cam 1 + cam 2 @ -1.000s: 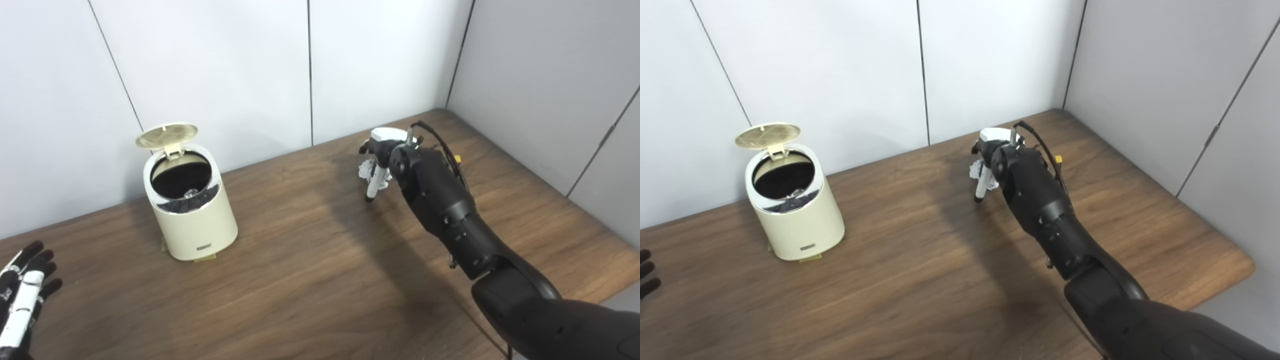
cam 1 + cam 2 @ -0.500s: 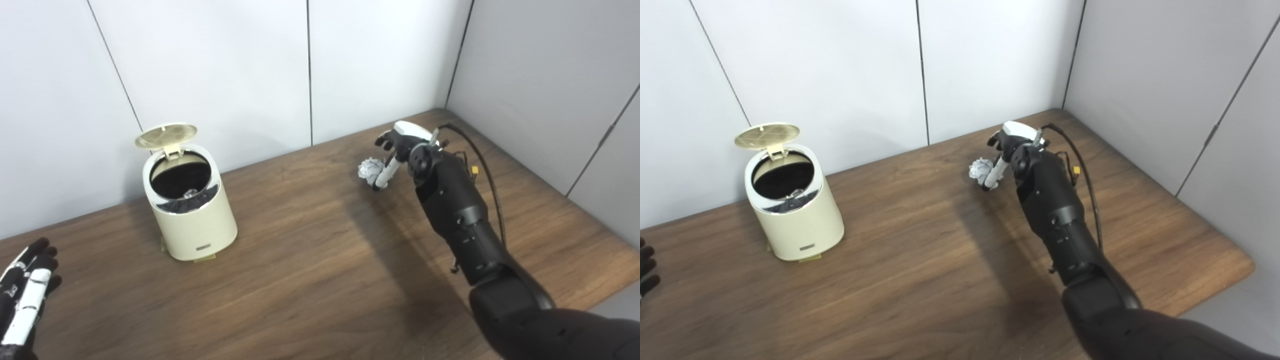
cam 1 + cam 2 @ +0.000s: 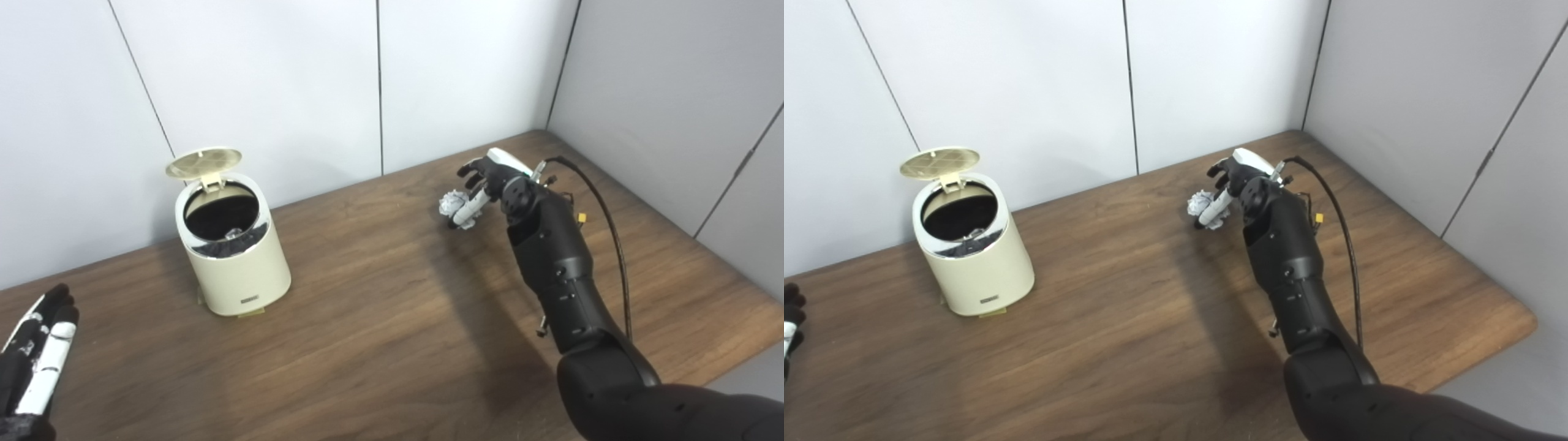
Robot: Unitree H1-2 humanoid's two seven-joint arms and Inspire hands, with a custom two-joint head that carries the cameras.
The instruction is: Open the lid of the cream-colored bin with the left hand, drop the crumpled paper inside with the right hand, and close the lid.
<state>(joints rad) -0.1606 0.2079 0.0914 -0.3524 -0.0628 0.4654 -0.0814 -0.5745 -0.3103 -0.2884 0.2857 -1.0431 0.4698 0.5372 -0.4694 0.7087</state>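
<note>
The cream-colored bin (image 3: 236,269) stands at the back left of the table, its round lid (image 3: 203,162) tipped up and its dark inside showing. The crumpled paper (image 3: 452,201) lies on the table at the back right. My right hand (image 3: 487,180) is at the paper's right side, fingers spread behind it and the white thumb (image 3: 468,209) lying along its near side. The paper rests on the wood, not lifted. My left hand (image 3: 33,367) is open and flat at the bottom left corner, well away from the bin.
The wooden table (image 3: 380,331) is boxed in by grey wall panels at the back and right. Its right edge (image 3: 1525,318) runs close to the right arm. A black cable (image 3: 612,226) loops off the right forearm.
My right hand has shifted slightly beside the paper; the thumb now lies against it. The left hand shifted slightly. The lid stays up.
</note>
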